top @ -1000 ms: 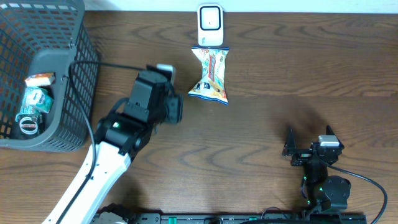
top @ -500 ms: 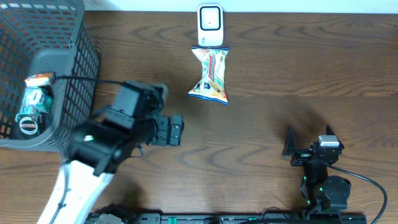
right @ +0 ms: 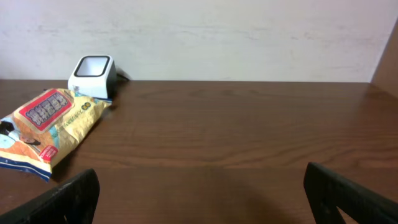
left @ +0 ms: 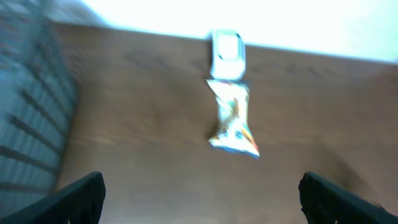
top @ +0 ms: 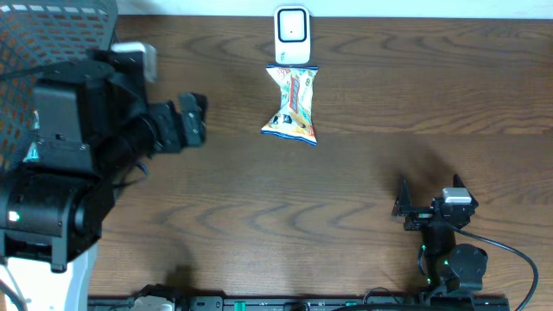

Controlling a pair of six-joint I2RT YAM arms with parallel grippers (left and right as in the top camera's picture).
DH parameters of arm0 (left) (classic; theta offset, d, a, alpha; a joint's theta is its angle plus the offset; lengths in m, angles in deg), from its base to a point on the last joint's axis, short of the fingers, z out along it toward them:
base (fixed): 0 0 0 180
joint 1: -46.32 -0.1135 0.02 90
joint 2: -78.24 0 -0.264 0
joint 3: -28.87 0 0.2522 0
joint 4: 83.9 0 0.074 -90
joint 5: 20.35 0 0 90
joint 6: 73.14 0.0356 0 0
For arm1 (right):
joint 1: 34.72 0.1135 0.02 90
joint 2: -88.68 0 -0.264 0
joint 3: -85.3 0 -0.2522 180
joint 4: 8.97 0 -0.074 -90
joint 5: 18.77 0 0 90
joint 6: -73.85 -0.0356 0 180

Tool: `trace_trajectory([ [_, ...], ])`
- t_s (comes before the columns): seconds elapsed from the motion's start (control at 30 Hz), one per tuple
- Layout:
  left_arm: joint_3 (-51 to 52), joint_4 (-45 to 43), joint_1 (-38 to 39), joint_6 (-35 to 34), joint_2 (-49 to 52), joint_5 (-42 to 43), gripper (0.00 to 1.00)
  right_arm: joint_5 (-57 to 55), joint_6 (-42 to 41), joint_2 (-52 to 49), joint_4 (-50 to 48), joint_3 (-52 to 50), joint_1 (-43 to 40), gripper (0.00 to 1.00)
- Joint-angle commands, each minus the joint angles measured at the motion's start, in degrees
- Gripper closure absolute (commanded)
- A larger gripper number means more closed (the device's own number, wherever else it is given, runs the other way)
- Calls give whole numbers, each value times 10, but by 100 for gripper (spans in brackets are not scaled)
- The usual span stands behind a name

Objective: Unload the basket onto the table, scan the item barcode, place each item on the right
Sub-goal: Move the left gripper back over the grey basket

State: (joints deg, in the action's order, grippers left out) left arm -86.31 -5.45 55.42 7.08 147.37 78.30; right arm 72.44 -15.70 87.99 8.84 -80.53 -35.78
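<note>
The item, a yellow and white snack bag [top: 292,104], lies flat on the wooden table just in front of the white barcode scanner [top: 292,34]. My left gripper [top: 192,121] hovers left of the bag, well apart from it, open with nothing between its fingers. The left wrist view is blurred; it looks down on the snack bag [left: 233,121] and scanner [left: 226,54], with my left gripper [left: 200,199] wide open. My right gripper [top: 429,203] rests open and empty at the front right. Its wrist view shows the snack bag [right: 50,127] and scanner [right: 93,74] far left, beyond my right gripper [right: 200,193].
A grey mesh basket [top: 52,17] stands at the back left, mostly covered by my left arm [top: 69,173] in the overhead view. The same basket [left: 31,124] appears as a blur at the left edge of the left wrist view. A white wall [right: 217,37] runs behind the table.
My left arm has swung back to the left and risen toward the overhead camera, away from the snack bag, and its jaws have spread wider. The bag, scanner and right arm have stayed put.
</note>
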Motion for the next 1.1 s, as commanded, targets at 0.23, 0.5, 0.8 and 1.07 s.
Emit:
trace_trajectory([
  [0.23,-12,-91,-52,102,-26,-182,2,-4,-6,4,3,-1,-2,1],
  [0.5,-12,-100,-113,102,-9,-319,2,-4,-6,4,2,-1,-2,1],
  [0.8,-12,-112,-223,102,47,-319,2,-4,-6,4,2,-1,-2,1],
  [1.07,-12,-110,-321,95,90,-319,2,-4,-6,4,2,-1,-2,1],
])
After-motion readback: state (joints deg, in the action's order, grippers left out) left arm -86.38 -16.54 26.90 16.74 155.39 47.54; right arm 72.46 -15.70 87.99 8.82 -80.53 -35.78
